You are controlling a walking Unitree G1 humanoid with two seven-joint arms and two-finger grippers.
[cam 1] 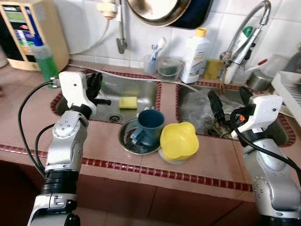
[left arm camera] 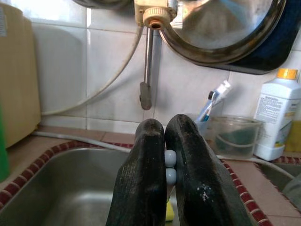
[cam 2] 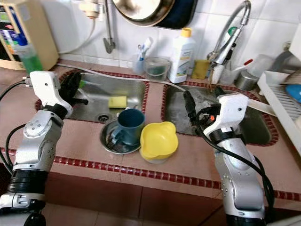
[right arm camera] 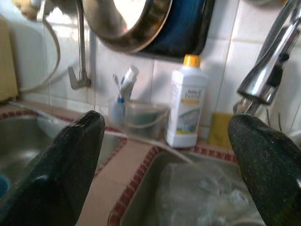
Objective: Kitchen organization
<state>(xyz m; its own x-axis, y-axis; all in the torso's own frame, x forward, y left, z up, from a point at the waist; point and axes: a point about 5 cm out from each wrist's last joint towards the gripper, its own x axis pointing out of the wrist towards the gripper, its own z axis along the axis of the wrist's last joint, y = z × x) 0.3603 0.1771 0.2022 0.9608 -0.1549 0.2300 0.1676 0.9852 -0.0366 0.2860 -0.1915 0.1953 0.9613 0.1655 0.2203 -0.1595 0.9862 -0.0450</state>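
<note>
A dark blue mug (cam 1: 149, 126) stands on a round steel dish (cam 1: 126, 142) on the tiled counter between the two sinks. A yellow plastic cup (cam 1: 178, 141) sits beside it to the right, close against the mug. A yellow sponge (cam 1: 128, 102) lies in the left sink (cam 1: 141, 89). My left gripper (cam 1: 95, 86) hovers over the left sink's near left corner, its fingers (left arm camera: 150, 169) shut with nothing between them. My right gripper (cam 1: 229, 101) hangs over the right sink (cam 1: 188, 113), open wide and holding nothing, its fingers (right arm camera: 70, 160) spread far apart.
Along the back wall stand a white bottle (cam 1: 195, 55), a clear tub (cam 1: 169, 68) and a toothbrush cup (cam 1: 150, 63). A faucet (cam 1: 247, 37) arches over the right sink, which holds crumpled plastic (cam 1: 200, 106). A green bottle (cam 1: 45, 60) stands at the left and a dish rack (cam 1: 289, 89) at the right.
</note>
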